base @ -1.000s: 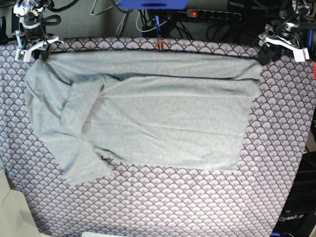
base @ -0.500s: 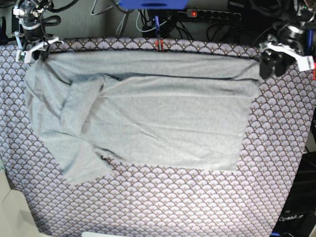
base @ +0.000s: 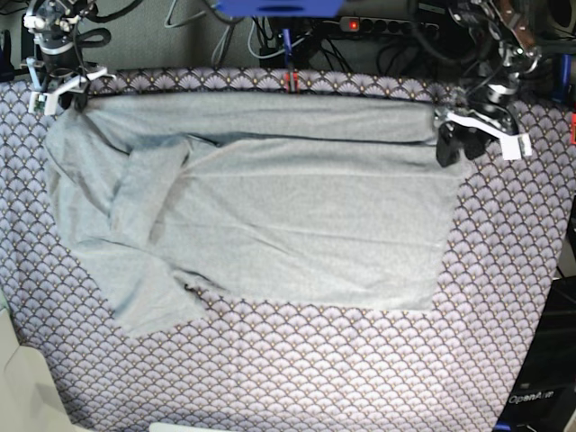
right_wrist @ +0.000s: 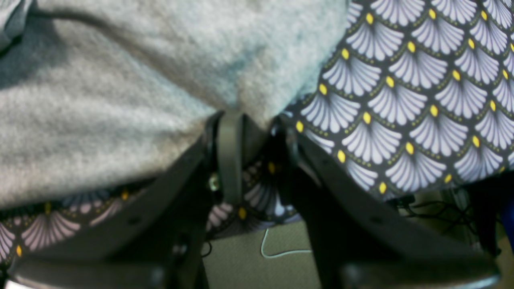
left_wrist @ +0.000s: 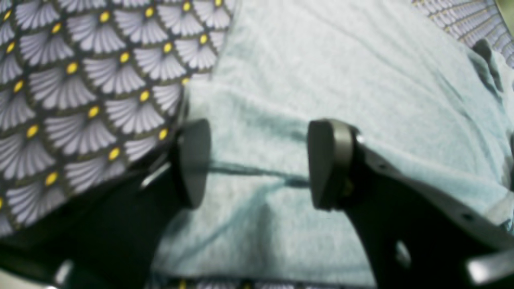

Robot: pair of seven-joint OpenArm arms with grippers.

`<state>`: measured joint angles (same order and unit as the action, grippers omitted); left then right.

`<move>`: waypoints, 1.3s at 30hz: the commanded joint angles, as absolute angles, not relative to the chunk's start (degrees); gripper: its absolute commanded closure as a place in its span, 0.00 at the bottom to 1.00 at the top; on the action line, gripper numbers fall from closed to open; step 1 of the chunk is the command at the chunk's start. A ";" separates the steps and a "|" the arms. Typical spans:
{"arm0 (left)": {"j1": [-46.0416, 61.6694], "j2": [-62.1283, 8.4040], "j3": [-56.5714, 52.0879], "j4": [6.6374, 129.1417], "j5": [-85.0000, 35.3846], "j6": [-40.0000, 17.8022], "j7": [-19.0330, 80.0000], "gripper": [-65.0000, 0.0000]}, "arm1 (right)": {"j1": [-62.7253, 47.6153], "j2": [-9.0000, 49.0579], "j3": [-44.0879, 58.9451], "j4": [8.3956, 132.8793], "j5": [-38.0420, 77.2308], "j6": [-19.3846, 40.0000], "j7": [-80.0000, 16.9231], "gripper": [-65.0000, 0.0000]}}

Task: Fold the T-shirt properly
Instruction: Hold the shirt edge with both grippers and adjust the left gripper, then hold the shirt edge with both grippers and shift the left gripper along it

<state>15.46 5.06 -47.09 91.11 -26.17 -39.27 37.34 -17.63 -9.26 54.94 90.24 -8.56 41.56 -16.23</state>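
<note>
The light grey T-shirt (base: 270, 198) lies spread on the scallop-patterned cloth, its far edge folded over into a band and one sleeve bunched at the left. My left gripper (base: 453, 144) hovers over the shirt's far right corner. In the left wrist view the left gripper (left_wrist: 261, 164) is open, its pads (left_wrist: 194, 160) on either side of a fold line in the T-shirt (left_wrist: 341, 72). My right gripper (base: 72, 97) sits at the shirt's far left corner. In the right wrist view the right gripper (right_wrist: 257, 120) is pinched on the edge of the T-shirt (right_wrist: 120, 100).
The patterned cloth (base: 315, 360) covers the whole table. A red clip (base: 290, 81) sits on its far edge. A power strip (base: 387, 25) and cables lie behind the table. A pale object (base: 18, 378) is at the near left corner.
My left gripper has moved in from just beside the shirt's far right corner to over it, staying open. The right gripper and the shirt have not moved.
</note>
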 commanded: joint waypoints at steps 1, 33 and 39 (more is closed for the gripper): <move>14.99 4.79 -47.34 91.91 -27.12 -40.00 35.91 0.42 | -18.42 -9.00 55.43 89.71 -13.67 40.00 -22.02 0.77; 11.74 6.20 -53.58 86.46 -26.77 -40.00 36.35 0.42 | -17.27 -9.00 55.25 89.63 -13.76 40.00 -22.29 0.77; 12.09 6.02 -53.76 86.46 -26.77 -40.00 36.35 0.42 | -17.27 -9.00 55.25 89.63 -13.76 40.00 -22.29 0.77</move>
<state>12.10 6.61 -53.60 85.27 -25.52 -39.27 37.50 -16.71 -9.23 54.89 90.24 -8.97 41.56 -17.06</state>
